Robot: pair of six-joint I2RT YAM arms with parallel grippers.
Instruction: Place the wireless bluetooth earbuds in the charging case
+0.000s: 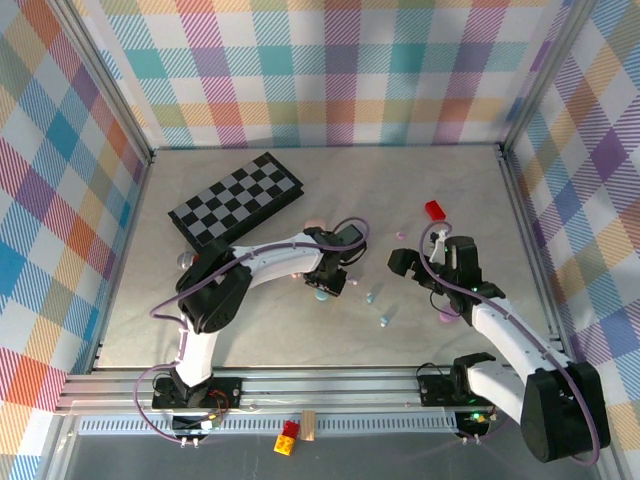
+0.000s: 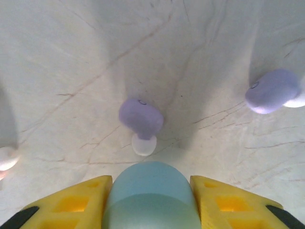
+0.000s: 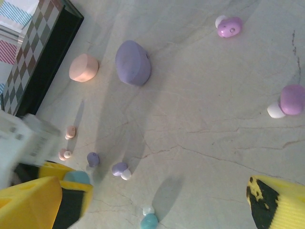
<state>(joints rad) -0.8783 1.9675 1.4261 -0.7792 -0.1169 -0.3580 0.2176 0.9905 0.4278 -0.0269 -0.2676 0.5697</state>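
The left gripper (image 2: 151,202) clenches the teal case (image 2: 150,183); a purple earbud (image 2: 140,119) lies on the worktop (image 2: 71,57) just ahead of it. The rounded shell could squirt forward from the pinch, scattering that earbud. The right gripper (image 1: 405,262) hangs released.

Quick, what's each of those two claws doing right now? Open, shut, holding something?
Left gripper: closed on the teal case, one finger on each side.
Right gripper: wide open, holding nothing.
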